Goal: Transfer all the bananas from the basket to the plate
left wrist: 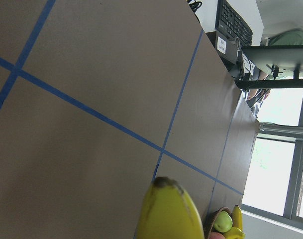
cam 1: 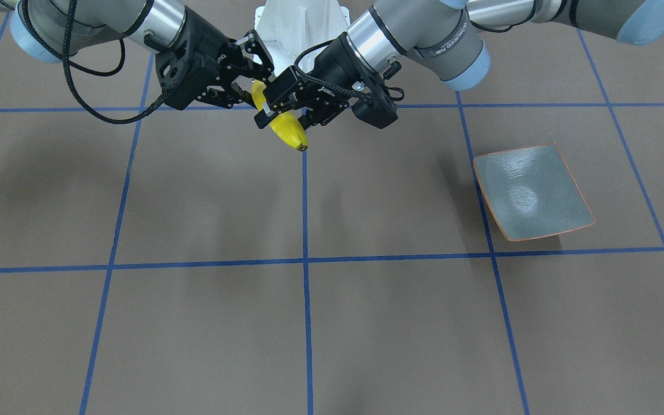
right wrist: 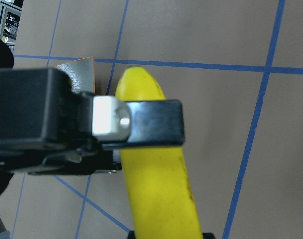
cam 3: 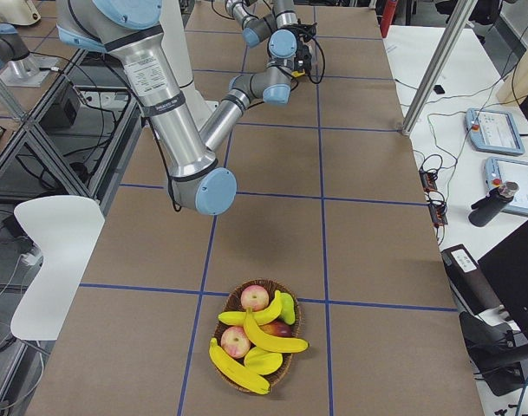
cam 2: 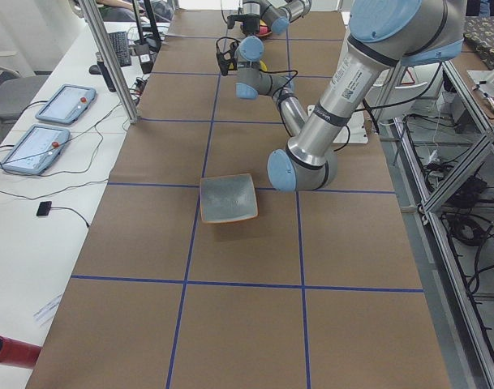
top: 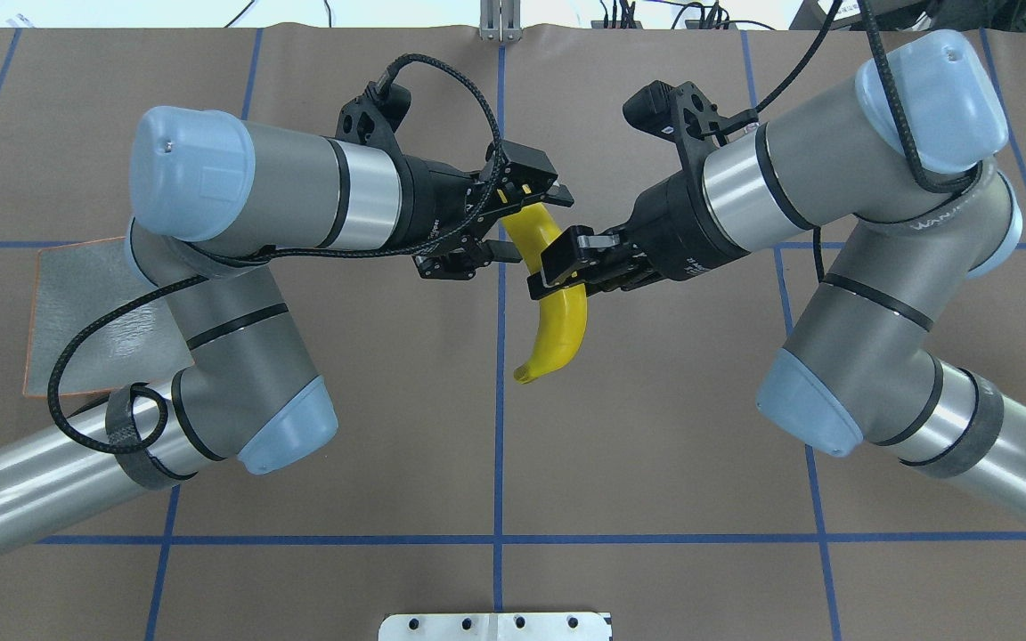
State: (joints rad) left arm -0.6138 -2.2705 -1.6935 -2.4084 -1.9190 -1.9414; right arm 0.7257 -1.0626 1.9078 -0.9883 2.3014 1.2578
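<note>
The right pincer pinches a long curved yellow banana above the brown worktop. The left pincer flanks its far end, grip unclear. The exterior right view shows three more yellow bananas in the woven basket. The squarish grey-blue plate sits well apart.

A robotics lab: teach pendants on a side bench, aluminium framing (cables everywhere).

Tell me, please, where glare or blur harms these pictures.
Exterior front-facing view: a pale glare patch sits on the plate. Left wrist view: the window is washed out white, and the banana near the lens looks slightly soft.
</note>
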